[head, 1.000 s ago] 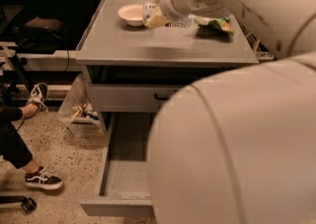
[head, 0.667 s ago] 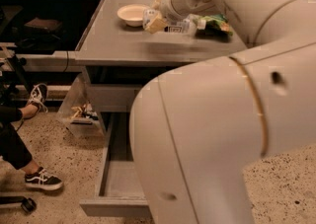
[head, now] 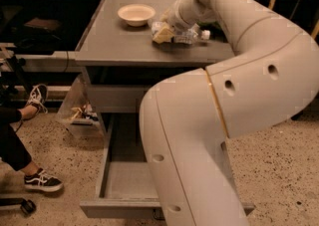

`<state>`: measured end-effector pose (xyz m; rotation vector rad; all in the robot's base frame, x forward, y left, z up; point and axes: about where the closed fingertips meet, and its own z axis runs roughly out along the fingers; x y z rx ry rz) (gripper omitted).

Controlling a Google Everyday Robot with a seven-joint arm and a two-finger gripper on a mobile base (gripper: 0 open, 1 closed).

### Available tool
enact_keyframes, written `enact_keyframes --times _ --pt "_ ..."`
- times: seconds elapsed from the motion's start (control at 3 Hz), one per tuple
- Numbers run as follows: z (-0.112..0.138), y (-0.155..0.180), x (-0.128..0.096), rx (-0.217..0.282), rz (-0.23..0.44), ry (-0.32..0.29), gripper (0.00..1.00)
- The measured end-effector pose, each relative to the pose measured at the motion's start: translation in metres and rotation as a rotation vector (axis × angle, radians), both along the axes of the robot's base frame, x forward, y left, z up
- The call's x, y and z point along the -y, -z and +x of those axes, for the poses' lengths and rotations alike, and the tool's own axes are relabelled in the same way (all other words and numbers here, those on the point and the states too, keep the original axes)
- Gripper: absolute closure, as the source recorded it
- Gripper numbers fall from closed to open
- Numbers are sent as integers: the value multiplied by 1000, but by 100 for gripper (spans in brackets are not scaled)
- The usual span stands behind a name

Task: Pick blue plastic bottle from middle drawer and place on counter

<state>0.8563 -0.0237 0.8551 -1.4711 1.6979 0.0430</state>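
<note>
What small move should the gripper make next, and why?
Probably open the gripper and lift it straight up. It holds the blue plastic bottle, which seems to lie on the counter near the bowl, so the placing looks nearly done.

bottle [head: 188,36] part-hidden, end effector [head: 163,33] over it (counter [head: 119,41])

Blue plastic bottle [head: 188,35] lying on the counter [head: 112,43], my gripper [head: 163,32] at its left end.
Its white cap points right. A cream bowl [head: 136,14] stands near my gripper, and the middle drawer [head: 124,182] stands open below.
</note>
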Motion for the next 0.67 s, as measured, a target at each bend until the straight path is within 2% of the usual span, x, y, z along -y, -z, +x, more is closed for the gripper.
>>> enact_keyframes --times 0.33,0.67 --pt "0 -4 0 0 0 0 81" --pt "0 -4 0 0 0 0 58"
